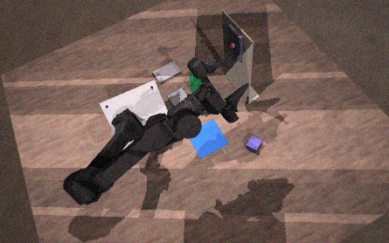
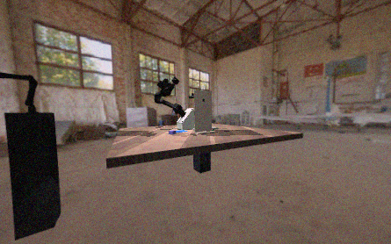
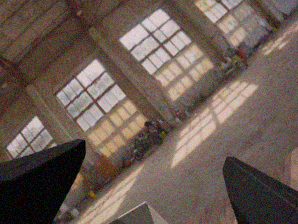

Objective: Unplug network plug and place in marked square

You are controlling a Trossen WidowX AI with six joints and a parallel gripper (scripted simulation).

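Observation:
The upright panel [image 1: 238, 79] [image 2: 203, 110] stands at the upper right in the top view, and its top corner [image 3: 142, 216] shows low in the wrist view. A dark block [image 1: 237, 36] is on its face, with a small red and pale spot [image 1: 232, 45] that seems to be the plug at the socket; its tab is too small to tell. A flat blue square [image 1: 209, 139] [image 2: 181, 131] lies on the table beside the arm. My gripper [image 1: 240, 72] [image 2: 177, 81] [image 3: 155, 156] is open, with nothing between its fingers, high above the table and higher than the panel.
A white tilted plate [image 1: 131, 101] [image 2: 186, 115] is the base of the arm. A grey block [image 1: 167, 71], a smaller grey block [image 1: 177, 94] and a green object [image 1: 195, 82] lie between plate and panel. A purple cube [image 1: 253, 143] [image 2: 171, 132] lies right of the blue square.

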